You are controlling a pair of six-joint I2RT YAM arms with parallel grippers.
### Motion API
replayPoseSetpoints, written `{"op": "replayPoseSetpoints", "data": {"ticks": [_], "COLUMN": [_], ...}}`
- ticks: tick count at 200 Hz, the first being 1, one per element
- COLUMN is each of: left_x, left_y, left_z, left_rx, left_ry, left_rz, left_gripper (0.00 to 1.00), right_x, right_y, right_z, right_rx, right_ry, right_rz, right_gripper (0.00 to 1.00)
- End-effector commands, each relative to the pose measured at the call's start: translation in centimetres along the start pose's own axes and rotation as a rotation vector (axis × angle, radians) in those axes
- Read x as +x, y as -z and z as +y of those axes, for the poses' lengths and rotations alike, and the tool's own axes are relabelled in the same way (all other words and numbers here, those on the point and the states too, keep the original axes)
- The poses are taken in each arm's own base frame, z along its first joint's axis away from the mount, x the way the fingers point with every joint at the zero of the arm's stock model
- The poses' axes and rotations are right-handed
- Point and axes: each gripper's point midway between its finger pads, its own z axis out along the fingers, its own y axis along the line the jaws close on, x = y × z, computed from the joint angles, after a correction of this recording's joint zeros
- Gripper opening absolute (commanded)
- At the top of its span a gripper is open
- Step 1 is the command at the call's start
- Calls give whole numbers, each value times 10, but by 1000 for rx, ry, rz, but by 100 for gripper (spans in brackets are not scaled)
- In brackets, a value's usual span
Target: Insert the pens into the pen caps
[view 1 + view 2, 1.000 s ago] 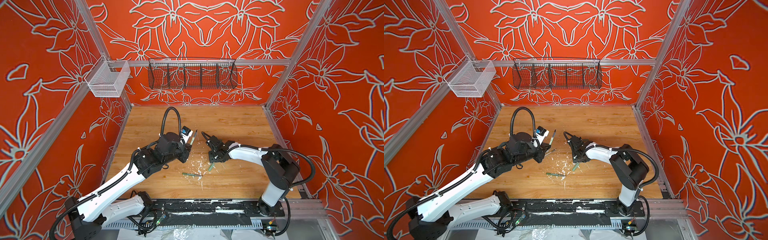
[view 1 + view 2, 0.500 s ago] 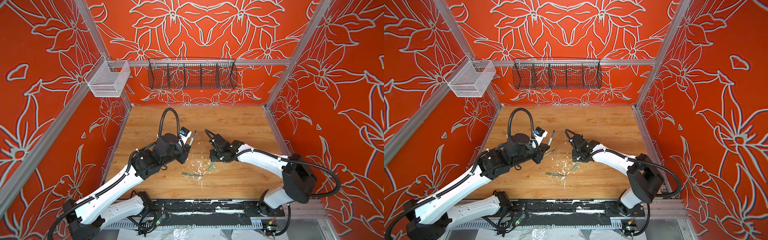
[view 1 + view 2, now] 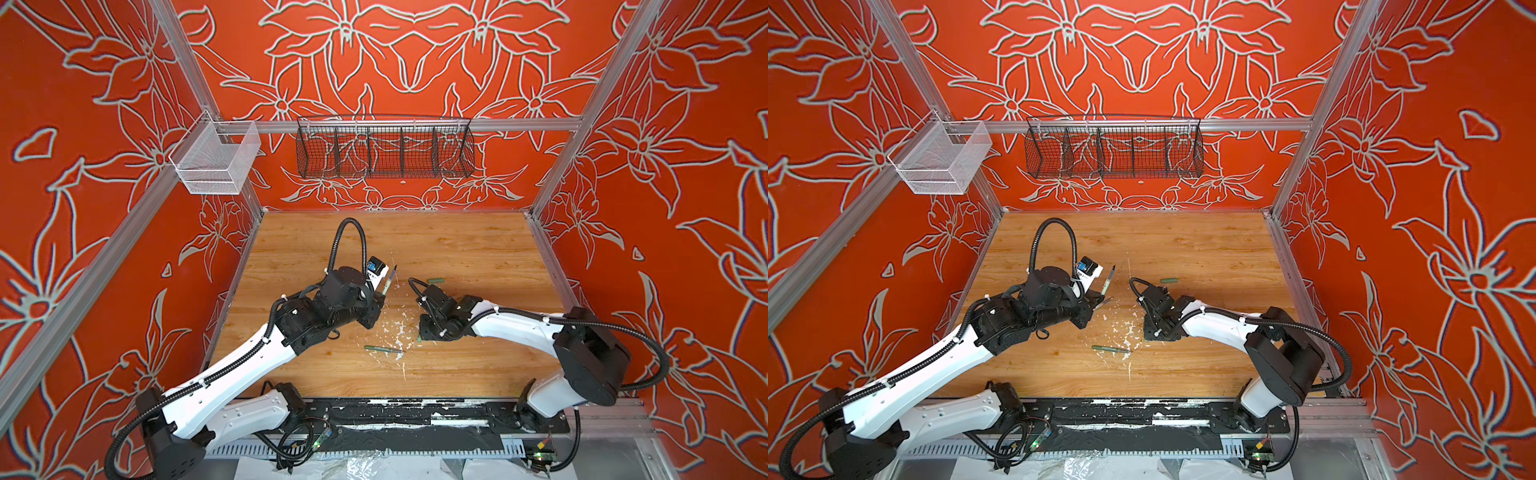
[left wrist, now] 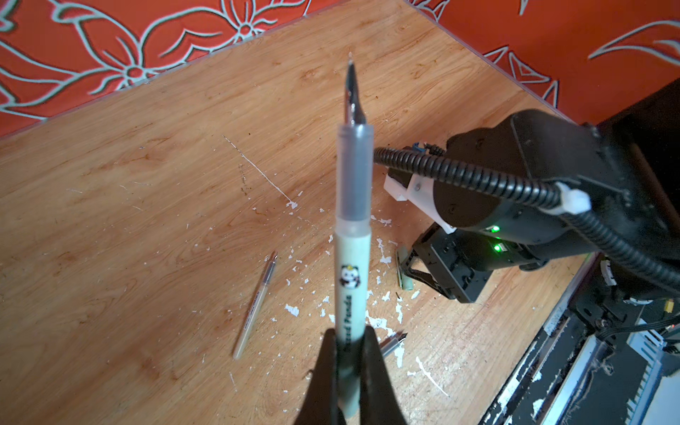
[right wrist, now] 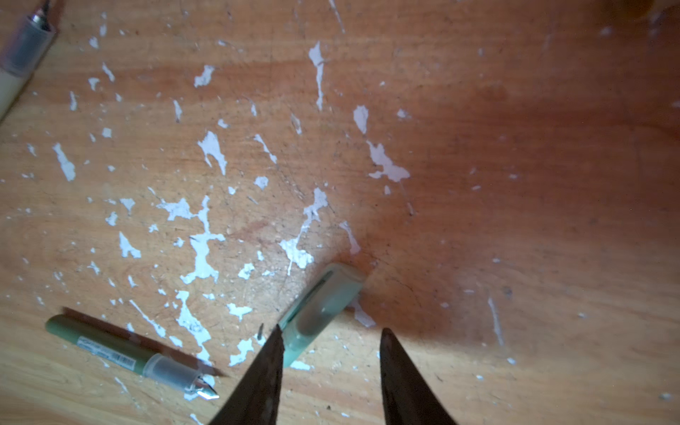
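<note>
My left gripper (image 4: 349, 353) is shut on the pale green pen (image 4: 351, 257), which it holds off the table with the grey nib pointing up and away (image 3: 388, 282). My right gripper (image 5: 331, 333) is open and low over the table. The light green pen cap (image 5: 320, 309) lies flat just ahead of its fingertips, one end against a finger (image 5: 266, 364). The dark green pen (image 3: 382, 349) lies near the table's middle. A tan pen (image 4: 255, 305) lies beside my left gripper. The dark green pen cap (image 3: 434, 281) lies farther back. The tan cap is out of view.
White paint flecks (image 5: 202, 250) are scattered over the wooden table (image 3: 457, 249) between the arms. A black wire basket (image 3: 384, 149) and a clear bin (image 3: 216, 162) hang on the back rail, well above the work.
My right arm's elbow swung out to the right and its gripper moved level toward the front over the light green cap, jaws narrowing. The left gripper kept hold of the pale green pen, barely moving.
</note>
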Motion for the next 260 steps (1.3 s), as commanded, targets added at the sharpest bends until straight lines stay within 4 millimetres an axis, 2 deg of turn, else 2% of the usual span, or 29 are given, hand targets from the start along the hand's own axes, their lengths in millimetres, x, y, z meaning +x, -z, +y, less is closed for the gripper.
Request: {"op": "replayPoseSetpoints", "data": {"ticks": [1,39,81,112,156,210,260], "left_x": [-8,-7,-8,-6,-3,-3,-1], "left_y": [0,-2,-2,-3,-7,-6,-6], "left_z": [-6,-6,-8,-7,-7,-8,-7], "left_rx": [34,32,46,41,38,43,41], "left_ry": [-7,-10,-8,-7,-3,0,4], "left_rz": [-19,-10,-9,-3,18,16,20], "left_gripper": [0,0,0,0,0,0,0], "right_x": [3,9,6,3,3,4,4], "right_y": [-10,-17,-23,-25,-29,-24,-25], "right_z": [-1,-4,-7,-6,-13,-23,-20], "right_rx": [-27,-29,-28,-49,20,131,127], "right_ry": [-71,-90,-107,-126,-86,12,19], "right_rz": [20,34,20,7,33,61,64], "right_gripper": [42,39,38,34,29,27,24]}}
